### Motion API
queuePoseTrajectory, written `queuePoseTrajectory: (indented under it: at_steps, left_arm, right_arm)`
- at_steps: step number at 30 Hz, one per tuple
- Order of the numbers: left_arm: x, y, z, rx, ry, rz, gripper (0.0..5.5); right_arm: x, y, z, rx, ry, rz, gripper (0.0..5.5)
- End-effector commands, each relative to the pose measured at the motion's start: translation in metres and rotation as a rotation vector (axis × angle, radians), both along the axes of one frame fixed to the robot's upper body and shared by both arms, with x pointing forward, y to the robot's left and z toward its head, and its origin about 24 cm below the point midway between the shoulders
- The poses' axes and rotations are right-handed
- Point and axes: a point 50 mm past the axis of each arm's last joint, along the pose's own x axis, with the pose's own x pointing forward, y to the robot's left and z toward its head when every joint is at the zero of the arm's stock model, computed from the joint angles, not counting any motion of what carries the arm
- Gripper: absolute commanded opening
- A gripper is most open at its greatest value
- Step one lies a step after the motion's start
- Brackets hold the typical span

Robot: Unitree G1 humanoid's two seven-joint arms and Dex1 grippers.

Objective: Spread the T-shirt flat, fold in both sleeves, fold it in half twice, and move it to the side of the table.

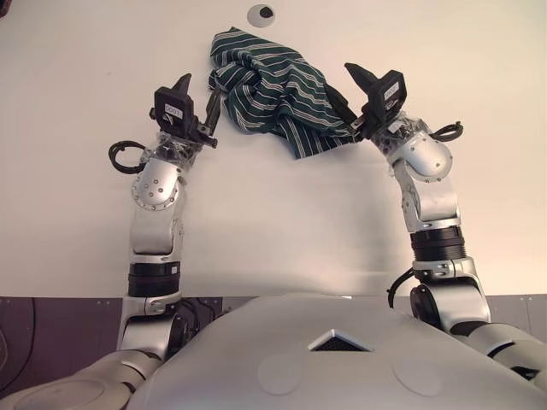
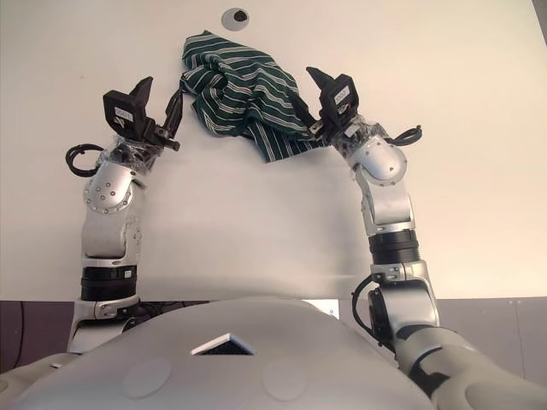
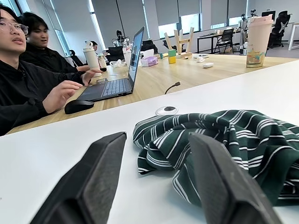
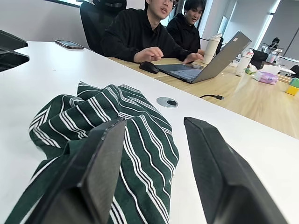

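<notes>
A dark green T-shirt with white stripes (image 1: pixel 272 90) lies crumpled in a heap on the white table (image 1: pixel 273 222), toward its far side. My left gripper (image 1: pixel 198 101) stands open just left of the heap, its fingers (image 3: pixel 100 182) apart from the cloth (image 3: pixel 219 140). My right gripper (image 1: pixel 352 92) is open at the heap's right edge, one finger (image 4: pixel 100 161) over the striped fabric (image 4: pixel 140 140), the other beside it, nothing clamped.
A round cable grommet (image 1: pixel 262 14) sits in the table just beyond the shirt. Bare white tabletop spreads on both sides and in front. Across the table, a wooden desk holds a laptop (image 3: pixel 122 74), a mouse and cups, with people seated at it.
</notes>
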Motion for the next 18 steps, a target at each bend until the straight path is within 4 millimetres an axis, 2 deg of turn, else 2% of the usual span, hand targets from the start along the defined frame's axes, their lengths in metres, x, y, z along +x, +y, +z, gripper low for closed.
queuePoseTrajectory:
  at_steps: [1,4,7,13,18]
  left_arm:
    - [0.002,0.005,0.001,-0.044,-0.019,0.077,2.43]
    - [0.004,0.019,0.000,-0.169,-0.032,0.249,2.43]
    - [-0.003,0.021,-0.009,-0.165,-0.012,0.278,2.43]
    - [-0.007,0.016,-0.018,-0.108,-0.001,0.238,2.43]
    - [-0.008,0.011,-0.018,-0.090,-0.004,0.209,2.43]
  right_arm:
    - [0.013,-0.013,0.006,0.011,-0.012,-0.140,2.28]
    - [0.026,-0.030,0.006,0.135,0.016,-0.403,2.28]
    - [0.022,-0.034,-0.003,0.150,0.028,-0.534,2.28]
    - [0.002,-0.029,-0.020,0.112,0.008,-0.525,2.28]
    - [-0.006,-0.032,-0.024,0.125,0.001,-0.529,2.28]
